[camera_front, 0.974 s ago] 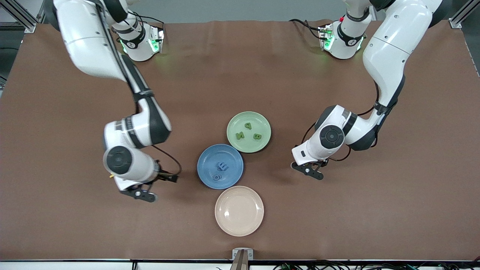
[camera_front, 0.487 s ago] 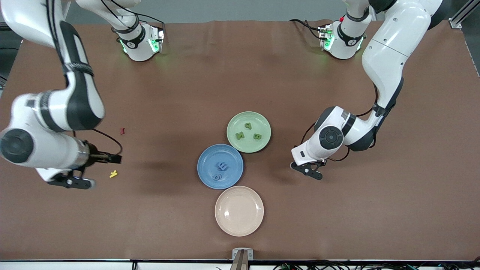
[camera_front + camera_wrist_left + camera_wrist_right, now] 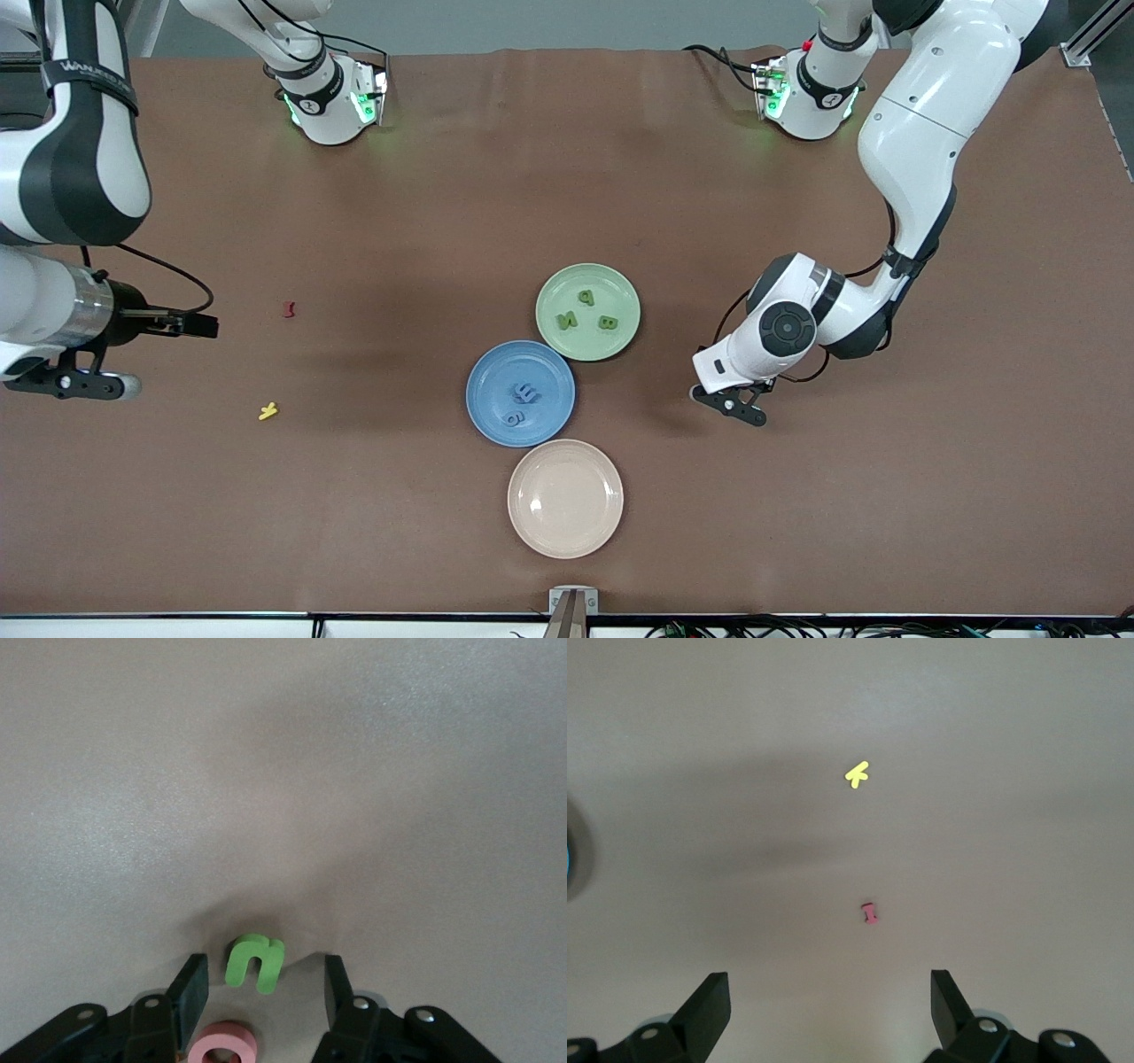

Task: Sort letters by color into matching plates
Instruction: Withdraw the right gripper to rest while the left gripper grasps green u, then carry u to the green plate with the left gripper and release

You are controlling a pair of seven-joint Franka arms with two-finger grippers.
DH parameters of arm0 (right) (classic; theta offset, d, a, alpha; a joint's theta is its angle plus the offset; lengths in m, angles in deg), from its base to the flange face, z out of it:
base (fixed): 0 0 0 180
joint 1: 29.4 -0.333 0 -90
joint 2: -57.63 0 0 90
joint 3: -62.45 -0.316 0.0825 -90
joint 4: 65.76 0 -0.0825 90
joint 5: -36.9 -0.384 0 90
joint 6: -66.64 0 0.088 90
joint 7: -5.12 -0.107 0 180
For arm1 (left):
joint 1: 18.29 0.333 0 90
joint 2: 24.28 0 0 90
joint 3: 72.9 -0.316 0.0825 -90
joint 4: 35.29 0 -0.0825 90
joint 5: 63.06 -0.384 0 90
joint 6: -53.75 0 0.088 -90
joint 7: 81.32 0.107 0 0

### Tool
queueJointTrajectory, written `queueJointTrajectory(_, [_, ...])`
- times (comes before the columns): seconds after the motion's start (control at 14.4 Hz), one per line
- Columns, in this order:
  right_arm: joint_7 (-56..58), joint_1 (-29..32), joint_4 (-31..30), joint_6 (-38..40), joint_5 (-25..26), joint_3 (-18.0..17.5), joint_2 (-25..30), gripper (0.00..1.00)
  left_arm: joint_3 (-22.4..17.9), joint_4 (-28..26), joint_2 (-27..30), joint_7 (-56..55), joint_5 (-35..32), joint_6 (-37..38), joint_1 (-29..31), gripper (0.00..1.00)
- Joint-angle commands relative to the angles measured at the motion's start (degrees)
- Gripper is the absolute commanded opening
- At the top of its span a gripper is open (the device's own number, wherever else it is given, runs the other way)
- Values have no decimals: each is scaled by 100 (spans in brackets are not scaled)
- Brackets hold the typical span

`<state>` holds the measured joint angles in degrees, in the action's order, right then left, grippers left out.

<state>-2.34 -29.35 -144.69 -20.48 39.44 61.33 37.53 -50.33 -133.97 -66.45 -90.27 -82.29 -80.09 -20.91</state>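
Cream plate [image 3: 565, 499]: nearest the front camera, bare.
Blue plate [image 3: 520, 392]: just farther than the cream plate, touching the green plate's rim; carried two blue letters [image 3: 520, 401].
Green plate [image 3: 587, 311]: farther again, toward the left arm's end; carried three green letters [image 3: 585, 311].
Left gripper [image 3: 728, 403]: low over the mat beside the plates, at the left arm's end. Fingers hidden under the wrist in the front view; left wrist view alone showed them part-open, straddling a green letter [image 3: 255, 962] lying flat on the mat, gaps at both sides, nothing gripped.
Pink letter [image 3: 224, 1046]: seen only in the left wrist view, between the finger bases, close to the green letter.
Yellow letter [image 3: 267, 411]: on the mat toward the right arm's end; also in the right wrist view.
Red letter [image 3: 288, 309]: farther than the yellow one, well apart from it.
Right gripper [image 3: 830, 997]: raised at the right arm's end of the table; jaws spread wide, empty.
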Motion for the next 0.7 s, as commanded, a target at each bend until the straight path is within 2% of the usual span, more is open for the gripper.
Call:
queueJointTrajectory(0.0, [253,275,26,55,63,-125,95,100,63,-90,7,43,-108,-177,95,57])
queueJointTrajectory(0.28, [360,312,123,73,71,-143,95,100,63,-99,7,43,-108,-177,112,47])
queueJointTrajectory(0.49, [324,276,343,372,133,-143,95,100,63,-108,-2,43,-108,-291,121,43])
queueJointTrajectory(0.63, [351,364,361,328,-24,-143,42,100,54,-134,-2,43,-108,-327,121,39])
